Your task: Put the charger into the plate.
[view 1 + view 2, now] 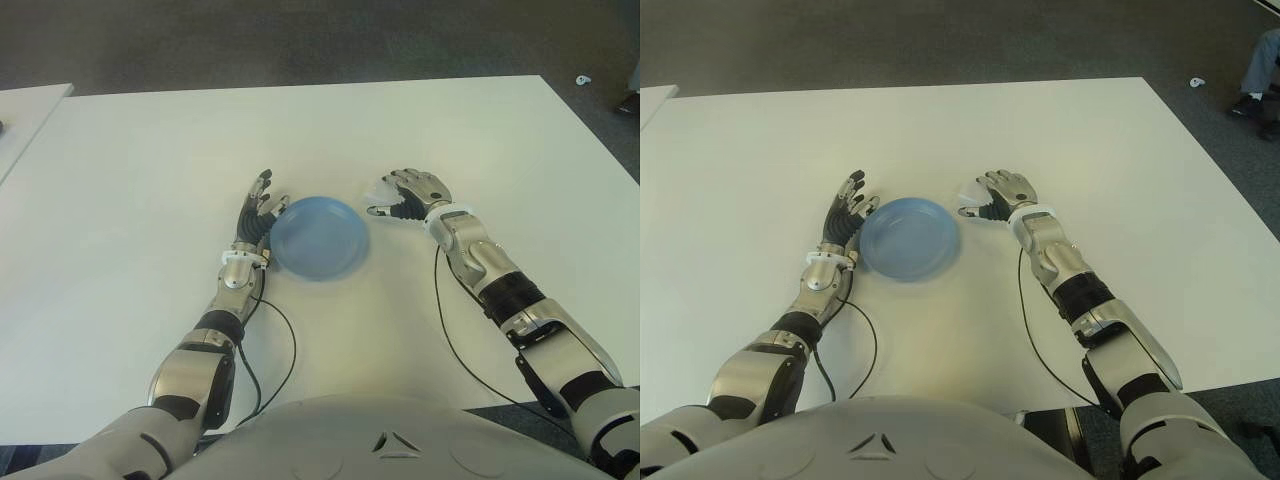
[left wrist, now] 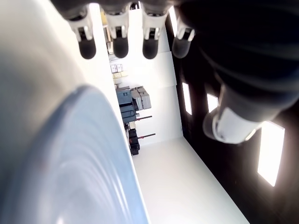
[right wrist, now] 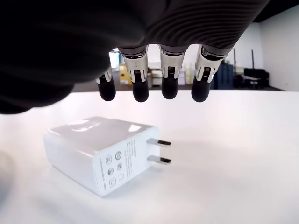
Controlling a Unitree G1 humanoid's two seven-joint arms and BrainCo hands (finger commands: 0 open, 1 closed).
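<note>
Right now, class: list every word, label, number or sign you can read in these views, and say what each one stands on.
No text can be quoted.
Charger: rows of small print and round symbols on its label face, too small to read.
Plate, table, right hand, left hand: no lettering visible.

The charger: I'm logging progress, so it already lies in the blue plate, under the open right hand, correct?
Not in the plate. The right wrist view shows the charger lying on the white table, under the open right hand. The blue plate holds nothing.
</note>
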